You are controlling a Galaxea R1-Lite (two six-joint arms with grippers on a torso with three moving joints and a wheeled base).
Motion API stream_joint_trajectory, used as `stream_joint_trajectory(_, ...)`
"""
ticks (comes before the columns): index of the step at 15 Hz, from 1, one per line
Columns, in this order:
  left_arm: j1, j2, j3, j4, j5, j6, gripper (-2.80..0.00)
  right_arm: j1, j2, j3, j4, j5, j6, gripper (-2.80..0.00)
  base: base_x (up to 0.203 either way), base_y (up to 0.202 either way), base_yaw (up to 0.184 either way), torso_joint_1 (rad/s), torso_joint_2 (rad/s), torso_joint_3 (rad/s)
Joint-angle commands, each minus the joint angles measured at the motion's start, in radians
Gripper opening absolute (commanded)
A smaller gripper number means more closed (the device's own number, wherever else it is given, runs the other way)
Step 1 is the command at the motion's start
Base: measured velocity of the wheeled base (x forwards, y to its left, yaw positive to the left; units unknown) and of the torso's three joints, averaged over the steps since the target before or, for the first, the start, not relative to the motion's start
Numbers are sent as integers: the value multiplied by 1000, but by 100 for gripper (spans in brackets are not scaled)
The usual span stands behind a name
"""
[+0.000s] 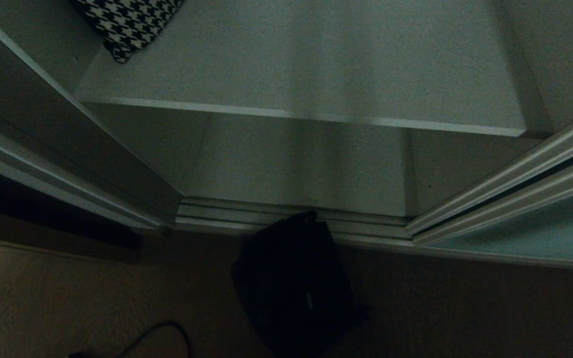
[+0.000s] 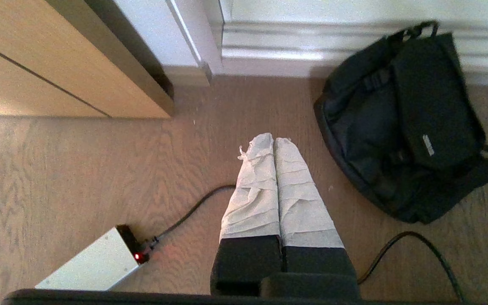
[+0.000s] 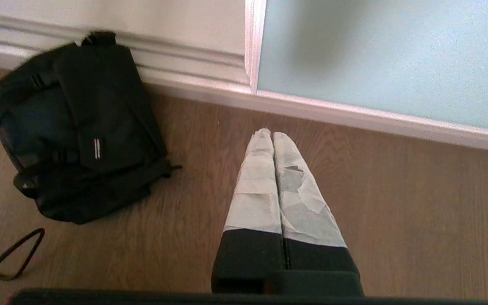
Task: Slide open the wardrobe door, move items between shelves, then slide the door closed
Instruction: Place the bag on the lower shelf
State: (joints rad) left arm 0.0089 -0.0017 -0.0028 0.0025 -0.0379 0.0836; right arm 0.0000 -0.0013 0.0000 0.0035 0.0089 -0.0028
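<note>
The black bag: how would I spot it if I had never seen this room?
Find the open wardrobe with its pale shelves. On the wooden floor just before its bottom track lies the black bag. It alone is dark, soft fabric, with a small white tag.

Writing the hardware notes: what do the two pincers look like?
Alike: the left pincer and right pincer each have two long tapering fingers wrapped in creased pale grey-white tape over black bases. The right's tape is torn in patches. No markings or cables show on either.
</note>
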Motion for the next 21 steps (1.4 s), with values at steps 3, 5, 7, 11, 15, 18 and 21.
stream_joint_trajectory(3, 0, 2, 0, 1, 0, 1, -280, 0, 1, 0, 0, 0, 0, -280, 0, 0, 0, 4, 5, -199)
stream_joint_trajectory(5, 0, 2, 0, 2, 0, 1, -280, 0, 1, 0, 0, 0, 0, -280, 0, 0, 0, 0, 2, -200)
stream_joint_trajectory(7, 0, 2, 0, 2, 0, 1, -280, 0, 1, 0, 0, 0, 0, -280, 0, 0, 0, 6, 4, -194)
stream_joint_trajectory(11, 0, 2, 0, 2, -2, 1, -280, 0, 1, 0, 0, 0, 0, -280, 0, 0, 0, 6, 1, -198)
stream_joint_trajectory(15, 0, 2, 0, 1, 0, -2, -280, 0, 1, 0, 0, 0, 0, -280, 0, 0, 0, 3, 4, -199)
stream_joint_trajectory(18, 0, 2, 3, -7, 6, -31, -280, 0, 1, 1, 0, 0, 0, -280, 0, 0, 0, 5, 3, -137)
stream_joint_trajectory(21, 0, 2, 3, -7, 7, -25, -280, 0, 1, 0, 0, 0, 0, -280, 0, 0, 0, -1, -1, -14)
